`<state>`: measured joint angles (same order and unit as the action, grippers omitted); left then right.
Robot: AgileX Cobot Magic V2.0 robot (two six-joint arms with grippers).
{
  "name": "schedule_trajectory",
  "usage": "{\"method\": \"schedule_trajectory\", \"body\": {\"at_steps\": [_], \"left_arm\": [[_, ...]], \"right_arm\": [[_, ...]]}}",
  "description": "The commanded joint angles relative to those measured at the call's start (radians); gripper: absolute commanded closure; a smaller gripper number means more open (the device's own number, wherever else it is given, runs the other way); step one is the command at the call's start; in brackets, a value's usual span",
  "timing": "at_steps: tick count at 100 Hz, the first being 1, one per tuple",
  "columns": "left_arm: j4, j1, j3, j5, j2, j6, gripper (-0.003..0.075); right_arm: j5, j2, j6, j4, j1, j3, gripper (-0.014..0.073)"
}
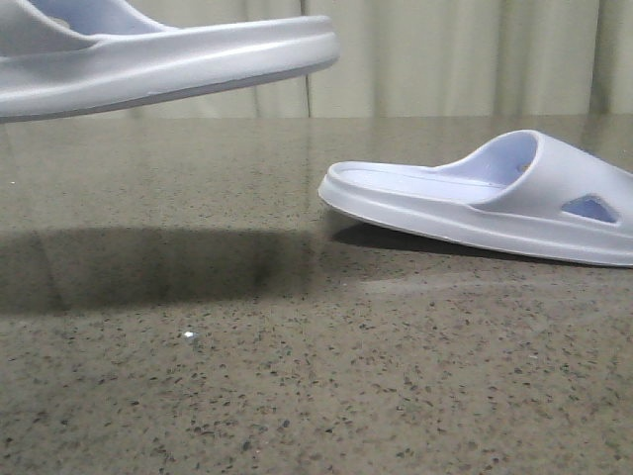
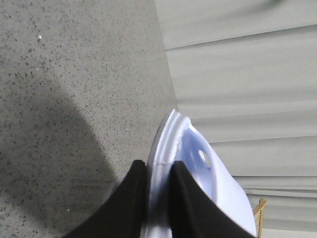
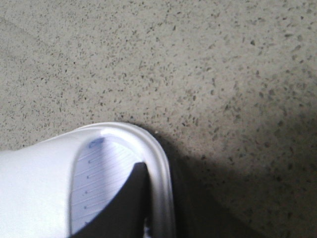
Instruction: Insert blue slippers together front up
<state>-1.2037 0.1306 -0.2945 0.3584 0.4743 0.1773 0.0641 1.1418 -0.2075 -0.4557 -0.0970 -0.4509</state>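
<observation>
L gripper [image 2: 159,198] clamps sole rim of one pale blue-white foam slipper [image 1: 158,59], held above speckled stone table [image 1: 297,396]. R gripper [image 3: 158,208] pinches rim of other slipper [image 1: 485,198], on table. Likely light, squashy; grip thick rim.

Two slippers are counted: one slipper [image 1: 148,59] clamped between the left gripper [image 2: 159,198] fingers, a second slipper [image 1: 485,198] with its rim pinched between the right gripper [image 3: 158,208] fingers. Two grippers are seen. One table [image 1: 297,376] is counted. One small white speck [image 1: 191,336] is noted.
</observation>
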Motion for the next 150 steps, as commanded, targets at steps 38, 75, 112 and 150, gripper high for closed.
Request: {"method": "schedule_trajectory", "body": {"at_steps": [38, 75, 112, 150], "left_arm": [[-0.027, 0.006, -0.026, -0.015, 0.003, 0.003, 0.0704], [-0.027, 0.006, -0.026, -0.015, 0.003, 0.003, 0.0704], [-0.027, 0.006, -0.026, -0.001, 0.003, 0.003, 0.0704], [-0.027, 0.006, -0.026, 0.034, 0.003, 0.003, 0.0704]], "right_arm": [[-0.143, -0.118, 0.004, -0.049, -0.002, -0.019, 0.0685], [-0.135, -0.312, 0.004, -0.049, -0.002, -0.166, 0.0685], [0.128, -0.470, 0.004, -0.097, -0.002, -0.268, 0.0685], [0.386, -0.510, 0.070, -0.249, -0.002, -0.268, 0.0685]]}}
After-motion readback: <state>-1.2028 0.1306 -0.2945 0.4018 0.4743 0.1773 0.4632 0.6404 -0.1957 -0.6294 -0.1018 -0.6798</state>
